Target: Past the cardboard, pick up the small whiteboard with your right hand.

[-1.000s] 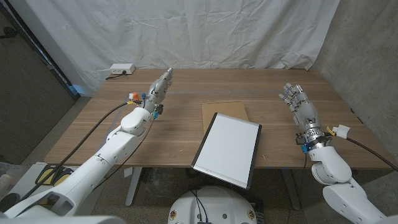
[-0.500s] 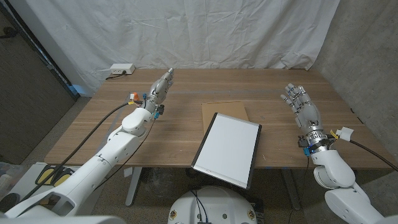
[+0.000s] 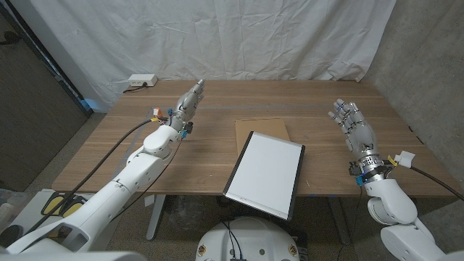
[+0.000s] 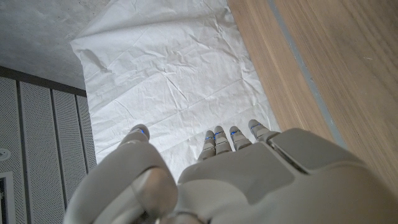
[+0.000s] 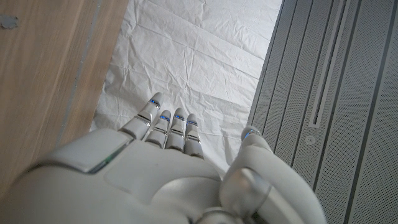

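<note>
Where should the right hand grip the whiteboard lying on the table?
Probably the whiteboard's long right edge, approached from the right, where the open right hand already is. The board lies flat and tilted, its near end past the table edge and its far end on the cardboard, so fingers could slip underneath.

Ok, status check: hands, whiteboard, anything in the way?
Both hands open: left hand and right hand hold nothing. Whiteboard untouched at table's near edge, overlapping cardboard. Nothing between right hand and whiteboard.

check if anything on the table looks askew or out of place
The whiteboard lies skewed, its near end jutting over the table edge and its far end overlapping the cardboard. Nothing looks spilled or damaged.
</note>
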Robot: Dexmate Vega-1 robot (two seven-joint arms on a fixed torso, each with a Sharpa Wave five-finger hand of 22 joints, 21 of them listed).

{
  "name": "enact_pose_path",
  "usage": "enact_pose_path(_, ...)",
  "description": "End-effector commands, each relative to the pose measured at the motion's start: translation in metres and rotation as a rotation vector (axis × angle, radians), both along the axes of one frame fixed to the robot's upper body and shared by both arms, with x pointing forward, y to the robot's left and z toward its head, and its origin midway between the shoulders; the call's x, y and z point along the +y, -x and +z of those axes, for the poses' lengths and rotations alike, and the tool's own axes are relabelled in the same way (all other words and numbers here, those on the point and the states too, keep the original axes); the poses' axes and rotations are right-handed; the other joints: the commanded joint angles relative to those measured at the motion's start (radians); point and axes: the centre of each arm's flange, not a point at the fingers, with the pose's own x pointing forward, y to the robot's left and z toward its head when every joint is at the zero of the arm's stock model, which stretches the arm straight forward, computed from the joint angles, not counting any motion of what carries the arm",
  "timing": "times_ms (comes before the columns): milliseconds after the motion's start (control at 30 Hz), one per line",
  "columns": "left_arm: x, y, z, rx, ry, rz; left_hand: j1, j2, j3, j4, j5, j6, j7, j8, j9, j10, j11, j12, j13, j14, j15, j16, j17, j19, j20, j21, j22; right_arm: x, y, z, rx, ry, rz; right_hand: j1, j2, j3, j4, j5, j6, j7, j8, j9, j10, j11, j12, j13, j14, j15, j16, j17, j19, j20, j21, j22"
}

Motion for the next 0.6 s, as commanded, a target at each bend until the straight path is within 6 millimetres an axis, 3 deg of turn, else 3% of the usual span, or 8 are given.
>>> enact_pose_path(33,-0.003,-0.001,-0.001,0.012,-0.003,-0.013,0.012,0.006,-0.003,-0.003,-0.003,-0.003,-0.003,-0.002,0.003,-0.001,-0.007,-0.001,0.002,-0.004,0.004,-0.004,0.001,-0.006,-0.085,-0.001,0.001,0.002,0.01,-0.007,-0.016,-0.003,-0.007,0.013,-0.001,0.003,-0.007,-0.001,0.008,0.0,0.005,0.002,0.011,-0.003,0.002,0.005,0.014,0.0,0.004,0.003,0.013,-0.038,-0.001,0.005)
enact_pose_path(600,-0.006,-0.004,-0.001,0.004,0.0,-0.047,0.013,0.008,-0.006,-0.003,-0.005,-0.002,-0.002,-0.002,0.003,0.0,-0.008,-0.001,0.003,-0.001,0.006,-0.003,0.002,-0.002,-0.079,-0.007,0.002,0.005,0.026,-0.019,-0.036,-0.017,-0.013,0.021,0.003,0.006,-0.013,-0.003,0.017,-0.001,0.007,0.002,0.023,-0.004,0.005,0.006,0.026,-0.002,0.005,0.003,0.026,-0.037,-0.003,0.005)
